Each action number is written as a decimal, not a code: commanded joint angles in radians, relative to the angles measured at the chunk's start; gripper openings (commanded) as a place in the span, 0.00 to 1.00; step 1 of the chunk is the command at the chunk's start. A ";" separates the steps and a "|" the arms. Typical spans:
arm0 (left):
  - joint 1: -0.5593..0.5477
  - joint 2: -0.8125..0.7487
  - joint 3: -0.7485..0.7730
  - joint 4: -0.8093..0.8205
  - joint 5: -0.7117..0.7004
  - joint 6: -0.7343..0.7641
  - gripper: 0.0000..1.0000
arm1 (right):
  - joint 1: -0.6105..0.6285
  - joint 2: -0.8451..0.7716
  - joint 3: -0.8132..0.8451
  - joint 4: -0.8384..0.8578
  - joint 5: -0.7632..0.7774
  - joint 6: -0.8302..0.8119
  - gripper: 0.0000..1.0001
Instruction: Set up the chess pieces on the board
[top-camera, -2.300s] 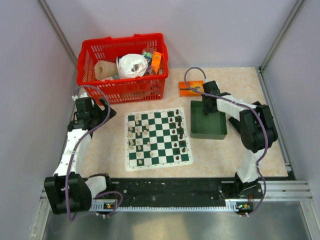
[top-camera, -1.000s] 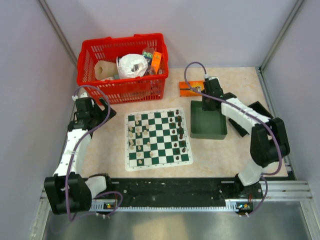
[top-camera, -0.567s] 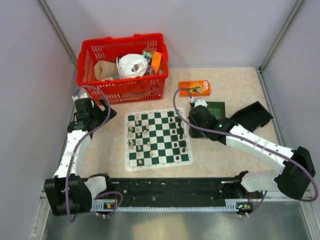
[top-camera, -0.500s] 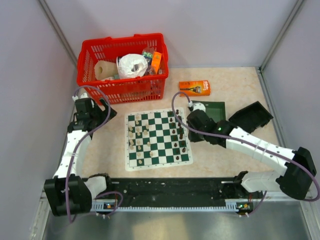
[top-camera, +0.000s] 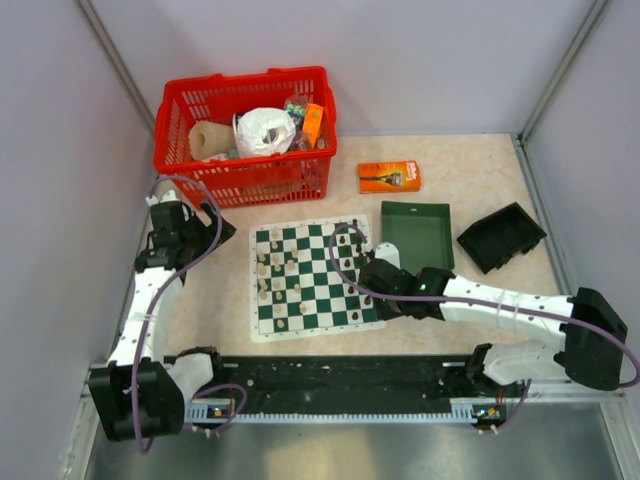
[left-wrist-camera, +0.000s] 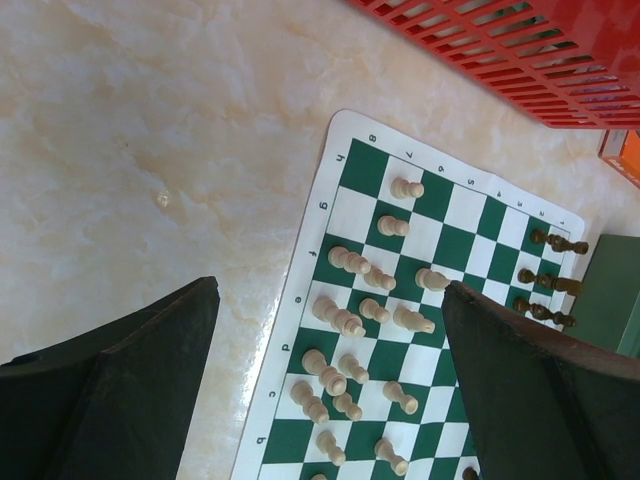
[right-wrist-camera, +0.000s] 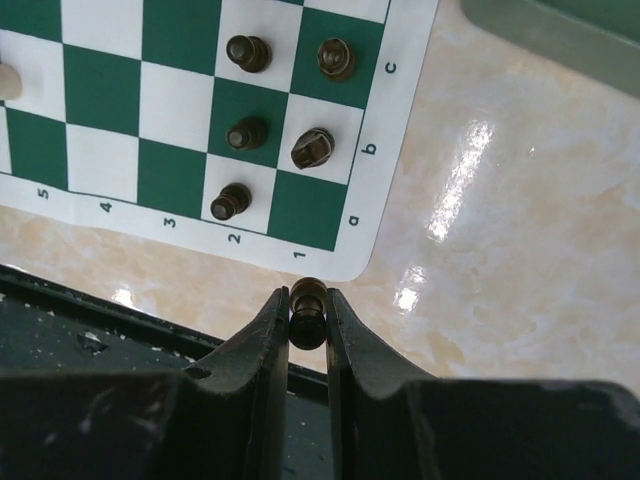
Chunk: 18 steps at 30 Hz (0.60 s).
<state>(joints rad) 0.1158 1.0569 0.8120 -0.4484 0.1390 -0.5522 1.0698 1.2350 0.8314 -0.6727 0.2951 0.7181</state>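
**Right fingers** (right-wrist-camera: 270, 340): closed, with only a narrow gap, on one dark chess piece (right-wrist-camera: 306, 308). The piece is pinched at the fingertips on both sides, and its rounded top faces the wrist camera. In that view it lies just outside the board's (top-camera: 320, 333) corner marked 1 and a, over the pale worktop (top-camera: 470, 180) beside the black strip at the near edge. It is held clear above the surface.

**Left fingers** (left-wrist-camera: 150, 370): spread wide, holding nothing and touching nothing. They hang over the bare worktop left of the board, and the overhead view shows this arm well apart from the pieces.

**Board:** it lies flat in the middle of the worktop, in front of the red basket (top-camera: 245, 130) and just left of the dark green tray (top-camera: 417, 233).

**Pieces:**
- The cream pieces (left-wrist-camera: 350, 320) stand on the left half, spread unevenly over several files rather than in two straight ranks.
- The dark pieces (top-camera: 356, 252) occupy the two files at the right edge.
- Five of the dark pieces show near the a–c corner in the right wrist view. One of these (right-wrist-camera: 313, 147) is shaped unlike its neighbours, and whether it stands upright cannot be told.

**Elsewhere:** an orange box (top-camera: 389, 177) lies behind the tray, and a black tray (top-camera: 500, 238) sits to its right.
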 joint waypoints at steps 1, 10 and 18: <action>0.001 -0.018 -0.007 0.027 0.024 -0.014 0.99 | 0.021 0.038 -0.011 0.059 0.018 0.012 0.15; 0.001 -0.018 -0.004 0.022 0.019 -0.012 0.99 | 0.022 0.083 -0.031 0.122 0.027 -0.022 0.15; 0.001 -0.025 -0.005 0.014 0.010 -0.014 0.99 | 0.022 0.139 -0.046 0.183 0.012 -0.063 0.15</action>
<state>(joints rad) 0.1158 1.0561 0.8066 -0.4488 0.1459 -0.5564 1.0779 1.3487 0.7849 -0.5488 0.2932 0.6811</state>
